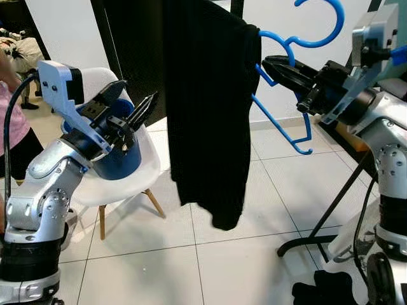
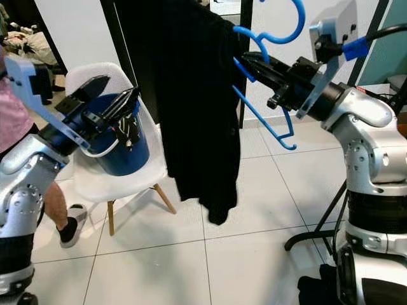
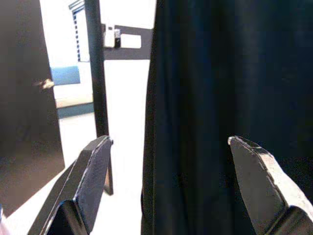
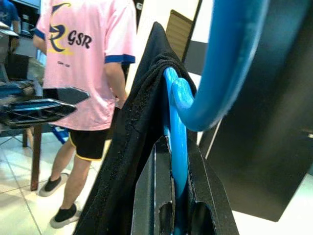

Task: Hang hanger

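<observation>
A blue plastic hanger carries a long black garment that hangs down over the tiled floor. My right gripper reaches in from the right and is shut on the hanger just below its hook, held high in the air. The right wrist view has the blue hanger clamped between the two black fingers, with the black cloth draped over its shoulder. My left gripper is open left of the garment and points at it, apart from it. Its spread fingers frame the black cloth.
A white chair with a blue bucket on its seat stands under my left arm. A person in a pink shirt stands at the far left. A black rack foot and a dark cloth heap lie on the floor at right.
</observation>
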Tool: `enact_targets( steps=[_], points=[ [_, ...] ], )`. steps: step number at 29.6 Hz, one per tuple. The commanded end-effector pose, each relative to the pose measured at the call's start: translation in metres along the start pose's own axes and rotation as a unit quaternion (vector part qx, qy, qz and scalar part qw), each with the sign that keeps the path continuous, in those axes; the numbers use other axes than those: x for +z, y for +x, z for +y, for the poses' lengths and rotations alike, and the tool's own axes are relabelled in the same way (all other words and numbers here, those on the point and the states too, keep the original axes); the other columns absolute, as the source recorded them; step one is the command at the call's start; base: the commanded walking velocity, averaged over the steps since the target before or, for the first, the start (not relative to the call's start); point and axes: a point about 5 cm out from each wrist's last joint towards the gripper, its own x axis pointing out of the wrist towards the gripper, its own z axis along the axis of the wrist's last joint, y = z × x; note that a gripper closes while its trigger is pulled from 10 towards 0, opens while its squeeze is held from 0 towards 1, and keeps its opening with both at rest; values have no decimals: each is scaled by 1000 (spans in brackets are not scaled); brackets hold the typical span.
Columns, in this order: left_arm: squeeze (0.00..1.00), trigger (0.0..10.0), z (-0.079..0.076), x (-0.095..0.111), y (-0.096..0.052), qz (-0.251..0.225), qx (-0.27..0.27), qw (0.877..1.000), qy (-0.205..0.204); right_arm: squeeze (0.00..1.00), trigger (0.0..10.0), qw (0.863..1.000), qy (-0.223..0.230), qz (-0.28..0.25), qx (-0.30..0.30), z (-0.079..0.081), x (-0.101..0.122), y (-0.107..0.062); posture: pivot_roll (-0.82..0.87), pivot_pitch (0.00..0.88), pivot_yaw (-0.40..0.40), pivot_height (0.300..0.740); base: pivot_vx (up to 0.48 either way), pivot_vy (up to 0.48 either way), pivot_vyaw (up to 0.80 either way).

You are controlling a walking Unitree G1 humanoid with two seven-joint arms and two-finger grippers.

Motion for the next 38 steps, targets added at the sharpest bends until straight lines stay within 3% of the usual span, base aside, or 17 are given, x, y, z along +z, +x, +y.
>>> enact_targets(
  steps=[1,4,15,16,26,32,38],
  points=[
    [0,10000,3,-4,-2,-1,15,1000,-4,0,10000,1000,-9,-18,16,4,10,-3,-72,0,9,740,0,0,0],
    [0,10000,3,-8,-3,-1,13,1000,-28,0,10000,998,-11,-23,58,10,16,-10,-72,0,11,740,0,0,0],
    [0,10000,5,-9,-1,-5,6,1000,-26,0,10000,995,-12,-31,91,18,23,-14,-73,0,14,740,0,0,0],
    [0,0,5,-10,0,-7,6,1000,-23,0,10000,995,-11,-34,96,19,25,-14,-73,0,14,740,0,0,0],
    [0,0,-4,-10,3,-17,-25,999,-26,0,10000,996,-15,-26,81,19,23,-10,-77,0,12,740,0,0,0],
    [0,0,1,6,4,-36,-19,999,-2,0,10000,998,-24,39,43,11,6,-10,-75,0,9,740,0,0,0],
    [0,0,5,27,10,-60,-23,998,27,0,10000,995,-4,101,5,5,-15,-14,-73,0,13,740,0,0,0]
  ],
)
